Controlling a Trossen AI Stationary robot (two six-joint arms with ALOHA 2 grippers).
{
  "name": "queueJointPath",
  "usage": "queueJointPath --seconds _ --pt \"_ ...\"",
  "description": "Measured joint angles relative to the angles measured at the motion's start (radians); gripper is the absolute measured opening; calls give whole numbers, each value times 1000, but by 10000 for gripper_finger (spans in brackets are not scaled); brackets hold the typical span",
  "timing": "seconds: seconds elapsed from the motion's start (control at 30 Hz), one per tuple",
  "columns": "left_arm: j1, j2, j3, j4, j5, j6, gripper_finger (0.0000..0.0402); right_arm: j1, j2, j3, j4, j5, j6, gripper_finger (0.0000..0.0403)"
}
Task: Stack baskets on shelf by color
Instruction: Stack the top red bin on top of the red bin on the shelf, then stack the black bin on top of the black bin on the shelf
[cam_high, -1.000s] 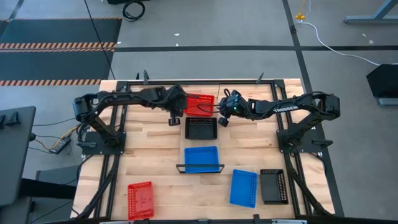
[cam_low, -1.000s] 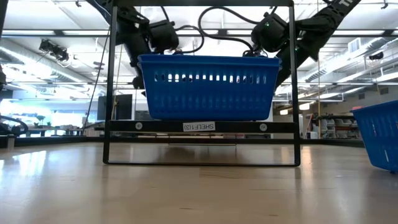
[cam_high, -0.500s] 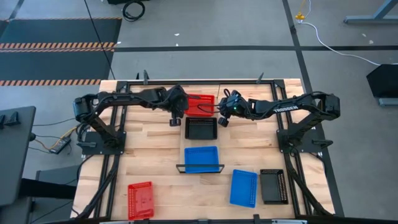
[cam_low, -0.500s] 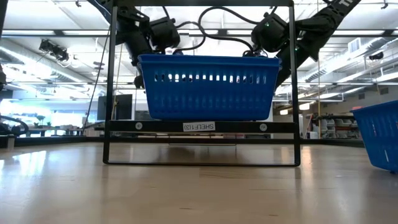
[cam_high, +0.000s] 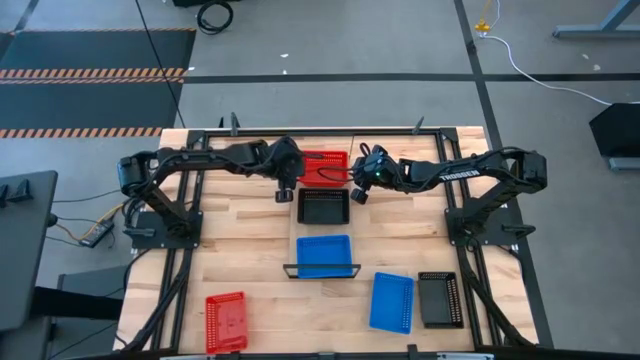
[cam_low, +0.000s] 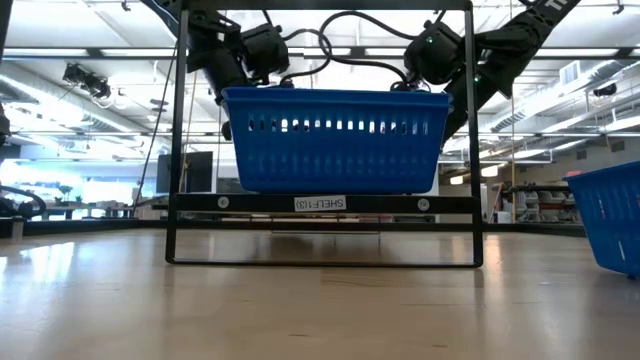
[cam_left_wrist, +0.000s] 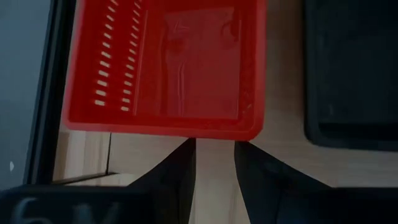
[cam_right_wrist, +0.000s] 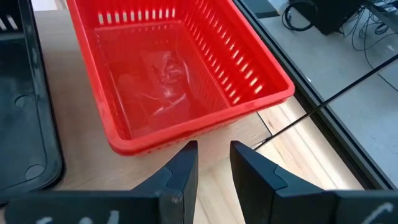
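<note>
A red basket (cam_high: 325, 166) sits on its base at the far end of the shelf (cam_high: 296, 228). A black basket (cam_high: 324, 205) is in the middle of the shelf. A blue basket (cam_high: 324, 255) is at the near end, by the black frame (cam_low: 320, 203). My left gripper (cam_left_wrist: 213, 142) stands open at the red basket's left short side, its fingertips right at the rim. My right gripper (cam_right_wrist: 211, 147) stands open just off the right short side. Nothing lies between either pair of fingers. In the low view the blue basket (cam_low: 335, 140) hides the red one. My left gripper comes slanting down from the table's left, and its fingertips (cam_left_wrist: 188, 144) reach the rim of the red basket's left short side (cam_left_wrist: 186, 132). I cannot tell whether they touch it. My right gripper touches nothing that shows.
On the near part of the table lie a second red basket (cam_high: 226, 322) at the left, and a blue basket (cam_high: 391, 302) with a black one (cam_high: 440, 300) beside it at the right. The arms' black base frames (cam_high: 165, 225) stand at both sides.
</note>
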Motion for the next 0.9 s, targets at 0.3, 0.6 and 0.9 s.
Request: queueJointPath --seconds 0.3,0.6,0.9 --pt "0 0 0 -12 -1 0 117 0 0 0 -6 0 0 100" --pt "28 -14 0 -219 -218 38 117 0 -24 1 -135 75 23 100" --pt "76 -138 0 -243 -146 -38 117 31 -203 1 -284 -44 141 100"
